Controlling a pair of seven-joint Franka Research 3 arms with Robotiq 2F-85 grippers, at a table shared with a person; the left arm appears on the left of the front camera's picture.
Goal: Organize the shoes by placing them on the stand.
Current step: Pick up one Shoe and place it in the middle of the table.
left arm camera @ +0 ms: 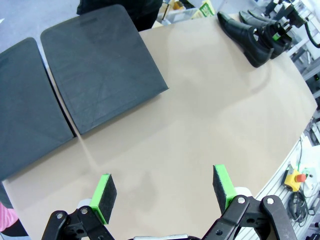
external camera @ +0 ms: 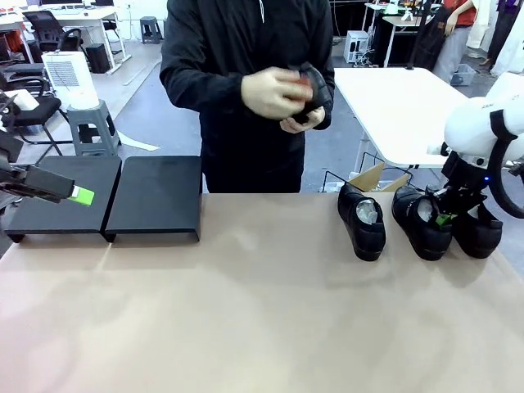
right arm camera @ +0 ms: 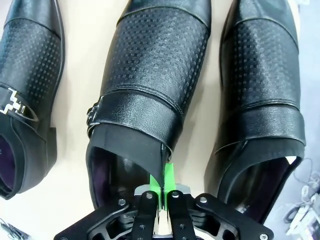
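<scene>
Three glossy black shoes stand at the table's right: a left one (external camera: 363, 221), a middle one (external camera: 419, 225) and a right one (external camera: 485, 233). My right gripper (external camera: 443, 219) is shut on the collar rim of the middle shoe (right arm camera: 155, 65), pads pinching the leather (right arm camera: 162, 186). The neighbouring shoes (right arm camera: 30, 50) (right arm camera: 262, 60) lie on either side of it. The person holds a fourth shoe (external camera: 318, 92) at chest height with a reddish brush (external camera: 304, 81). The matte-black stand (external camera: 155, 196) (left arm camera: 100, 65) sits bare at the far left. My left gripper (external camera: 82, 195) (left arm camera: 165, 185) hovers open by it.
A white table (external camera: 401, 106) stands behind at the right, with a cardboard box (external camera: 372, 176) below it. A stool carrying a white appliance (external camera: 82, 106) is at the back left. An emergency-stop button (left arm camera: 295, 176) lies on the metal frame beside the table.
</scene>
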